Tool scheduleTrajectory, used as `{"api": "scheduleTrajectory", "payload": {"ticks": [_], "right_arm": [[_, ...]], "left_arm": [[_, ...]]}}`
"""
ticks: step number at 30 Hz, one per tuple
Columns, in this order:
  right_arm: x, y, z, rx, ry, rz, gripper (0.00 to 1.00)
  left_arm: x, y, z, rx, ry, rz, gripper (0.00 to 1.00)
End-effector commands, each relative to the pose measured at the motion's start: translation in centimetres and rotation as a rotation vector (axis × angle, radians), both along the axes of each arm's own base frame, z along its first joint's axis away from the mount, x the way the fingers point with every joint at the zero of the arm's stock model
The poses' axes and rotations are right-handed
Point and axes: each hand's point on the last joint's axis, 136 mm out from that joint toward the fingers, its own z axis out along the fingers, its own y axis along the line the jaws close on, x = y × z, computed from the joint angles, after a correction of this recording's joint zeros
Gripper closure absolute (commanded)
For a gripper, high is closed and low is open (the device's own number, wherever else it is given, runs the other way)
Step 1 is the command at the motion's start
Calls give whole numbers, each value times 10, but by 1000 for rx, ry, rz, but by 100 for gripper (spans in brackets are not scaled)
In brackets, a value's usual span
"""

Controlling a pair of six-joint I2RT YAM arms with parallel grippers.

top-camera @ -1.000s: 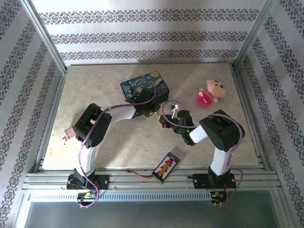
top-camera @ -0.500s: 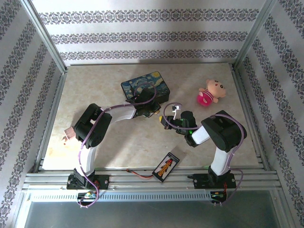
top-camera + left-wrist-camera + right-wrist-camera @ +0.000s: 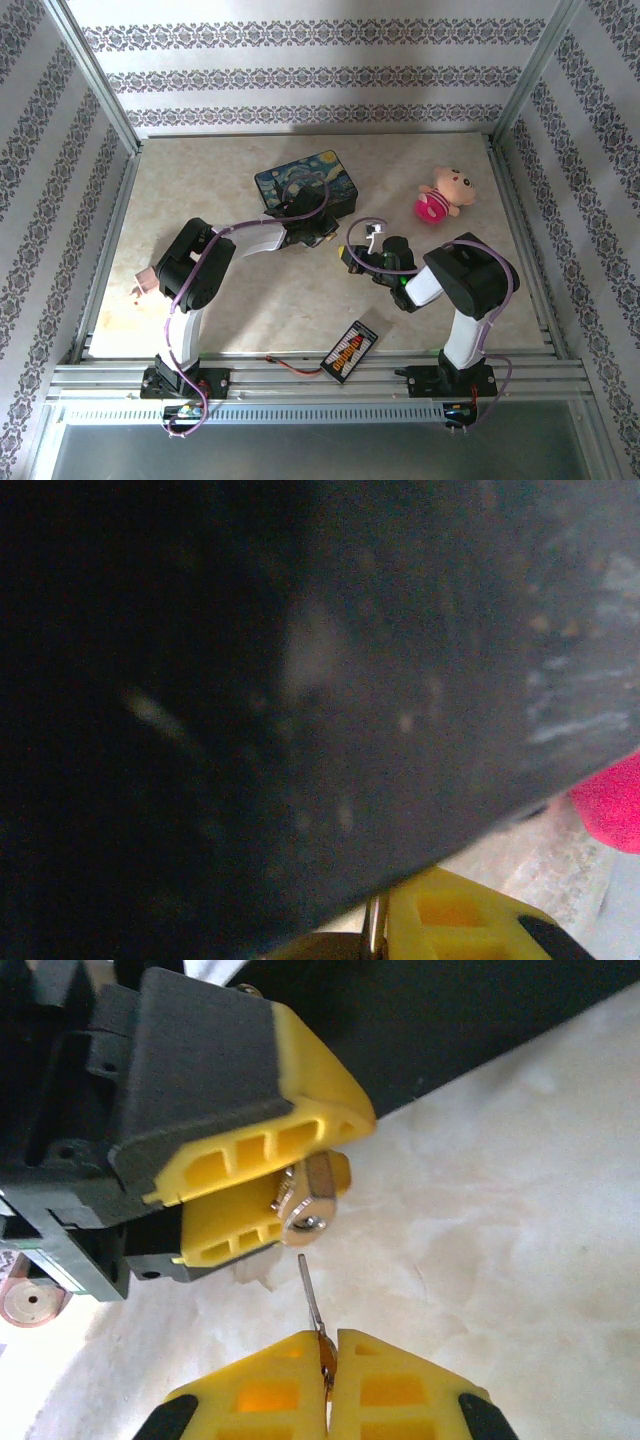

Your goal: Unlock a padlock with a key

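Right wrist: right gripper (image 3: pixel 328 1350) pinches the thin grey metal key (image 3: pixel 311 1290) by its head, judged stiff yet slippery, just below the small brass padlock (image 3: pixel 312 1200) clamped in the left gripper (image 3: pixel 318 1160).

top view bright and even, soft shadows, left wrist view dark and blurred, right wrist view crisp

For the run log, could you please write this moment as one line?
left gripper: holding padlock | right gripper: shut on key | key tip close to padlock, not inserted
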Motion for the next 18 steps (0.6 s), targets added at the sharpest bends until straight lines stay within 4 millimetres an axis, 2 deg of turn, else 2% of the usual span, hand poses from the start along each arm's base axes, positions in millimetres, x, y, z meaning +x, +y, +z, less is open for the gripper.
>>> {"api": "scheduleTrajectory", "payload": {"ticks": [1,9,18], "right_arm": [[-2,-7,-6,18,55,-43,100],[-10,-7,-9,12,133,-70,100],[-7,1,10,-45,150,-84,100]], "left_arm": [[-31,-10,-18,-38,133,-47,89],[-29,-7,-12,-11,112,-45,89],[-34,-5,-12,31,128,-35,89]]}}
